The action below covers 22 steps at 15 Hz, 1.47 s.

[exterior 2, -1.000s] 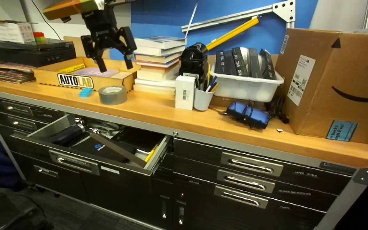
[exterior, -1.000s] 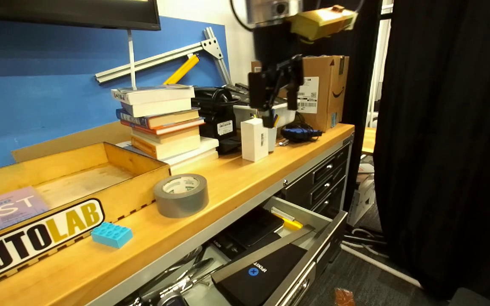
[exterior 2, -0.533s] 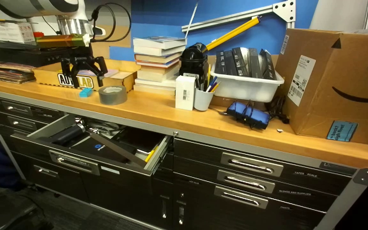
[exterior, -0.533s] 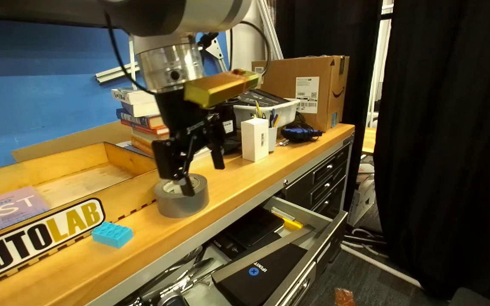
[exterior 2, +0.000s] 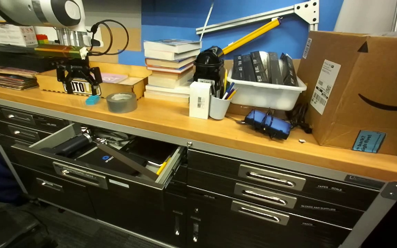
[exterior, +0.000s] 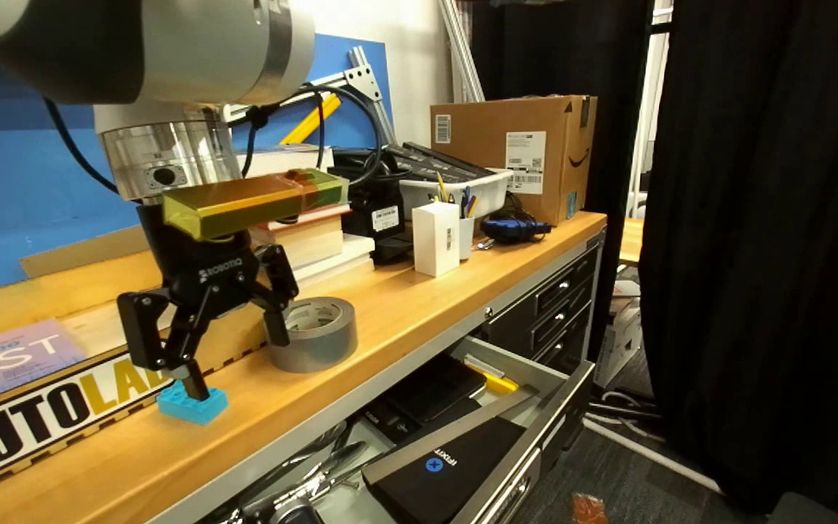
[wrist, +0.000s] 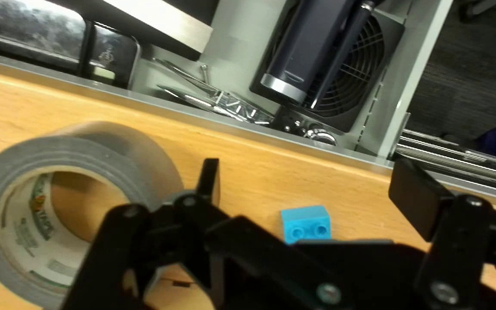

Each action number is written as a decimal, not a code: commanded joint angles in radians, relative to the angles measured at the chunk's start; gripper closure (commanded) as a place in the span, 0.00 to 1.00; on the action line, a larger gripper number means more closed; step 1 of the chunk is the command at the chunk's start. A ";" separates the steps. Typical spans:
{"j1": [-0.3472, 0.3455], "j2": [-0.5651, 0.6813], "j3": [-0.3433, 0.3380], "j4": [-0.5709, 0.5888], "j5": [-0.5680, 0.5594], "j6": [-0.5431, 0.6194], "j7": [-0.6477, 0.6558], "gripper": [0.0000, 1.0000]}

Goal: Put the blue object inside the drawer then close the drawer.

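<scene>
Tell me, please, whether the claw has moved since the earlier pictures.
Yes: in both exterior views, the claw has moved leftward and lower in the image, away from the white box.

Tape roll [exterior 2: 122,106] nr wood tray [exterior 2: 112,89]; prob. pens [exterior 2: 228,90] in cup [exterior 2: 219,109].

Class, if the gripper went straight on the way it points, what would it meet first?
Probably the blue block, seen between the open fingers in the wrist view; depth is unclear, so they might meet the bench top beside it first.
</scene>
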 commanded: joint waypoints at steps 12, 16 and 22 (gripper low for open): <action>0.072 0.203 -0.038 0.191 -0.002 0.161 0.034 0.44; 0.061 0.193 -0.065 0.192 -0.007 0.177 0.042 0.75; 0.031 0.168 -0.091 0.169 0.012 0.158 0.051 0.85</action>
